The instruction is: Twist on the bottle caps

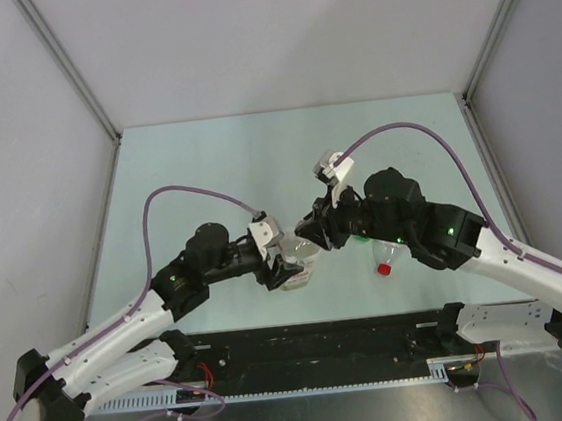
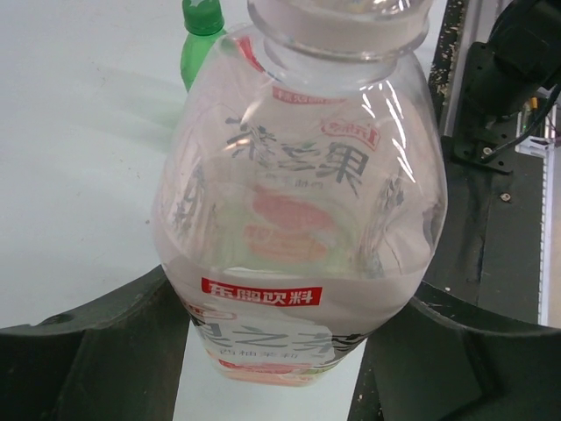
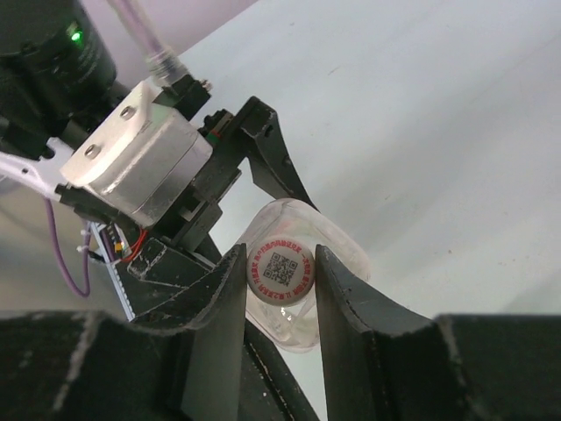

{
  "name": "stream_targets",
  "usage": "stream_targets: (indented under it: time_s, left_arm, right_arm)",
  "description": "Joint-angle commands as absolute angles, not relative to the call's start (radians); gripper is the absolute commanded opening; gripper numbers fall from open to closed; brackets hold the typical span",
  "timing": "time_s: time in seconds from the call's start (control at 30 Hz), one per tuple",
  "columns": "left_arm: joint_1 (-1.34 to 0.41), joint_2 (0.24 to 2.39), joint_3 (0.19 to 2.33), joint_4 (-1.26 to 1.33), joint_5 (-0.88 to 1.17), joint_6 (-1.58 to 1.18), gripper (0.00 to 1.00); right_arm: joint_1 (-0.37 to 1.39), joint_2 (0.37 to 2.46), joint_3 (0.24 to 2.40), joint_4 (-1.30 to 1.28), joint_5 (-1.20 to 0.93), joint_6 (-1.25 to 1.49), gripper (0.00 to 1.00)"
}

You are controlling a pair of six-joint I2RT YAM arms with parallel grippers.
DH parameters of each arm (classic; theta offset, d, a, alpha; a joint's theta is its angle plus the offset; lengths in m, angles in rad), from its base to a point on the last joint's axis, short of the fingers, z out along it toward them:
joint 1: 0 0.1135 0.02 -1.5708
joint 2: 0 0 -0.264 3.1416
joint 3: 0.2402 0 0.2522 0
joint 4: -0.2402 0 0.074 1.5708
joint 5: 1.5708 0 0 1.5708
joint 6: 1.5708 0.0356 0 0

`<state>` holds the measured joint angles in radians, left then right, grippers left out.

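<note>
Right gripper (image 3: 279,260) is clamped on the white cap (image 3: 280,270), with one dark finger pressed to each side of it. The cap's printed top, red lettering around a square code, faces the wrist camera at the lower middle of that view. The cap sits on the neck of the wide bottle (image 2: 298,202). How far it is threaded on cannot be told.

The left gripper (image 2: 276,351) grips the same bottle lower down. Its two fingers close against the body at the bottom of the left wrist view, just below the red label band. In the top view both grippers meet at the centre of the frame, just above the dark base rail.

The green bottle (image 2: 200,48) shows at the upper left of the left wrist view, behind the wide bottle and apart from it. The green cap (image 2: 203,16) is on its neck.

The slim bottle (image 1: 388,251) is right of centre in the top view, mostly hidden under the right arm (image 1: 444,234). The red cap (image 1: 384,269) is at its near end. This bottle lies on the table (image 1: 206,168).
</note>
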<state>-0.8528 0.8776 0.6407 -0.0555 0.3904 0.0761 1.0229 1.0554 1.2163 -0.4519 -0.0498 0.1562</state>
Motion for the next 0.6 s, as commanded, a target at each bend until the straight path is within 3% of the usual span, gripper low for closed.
stream_targets:
  time_s: [0.0,0.3,0.57]
  left_arm:
    - [-0.856,0.879,0.699,0.106,0.332,0.081,0.0]
    - [-0.858,0.967,0.763,0.104,0.123,0.074,0.0]
    - [-0.858,1.014,0.78,0.107,0.094,0.054,0.0]
  right_arm:
    - [1.034,1.105,1.211,-0.593,0.097,0.217,0.0]
    - [1.06,1.243,1.21,-0.673,0.563,0.699,0.0]
    - [1.092,1.269,1.21,-0.576,0.656,0.807,0.0]
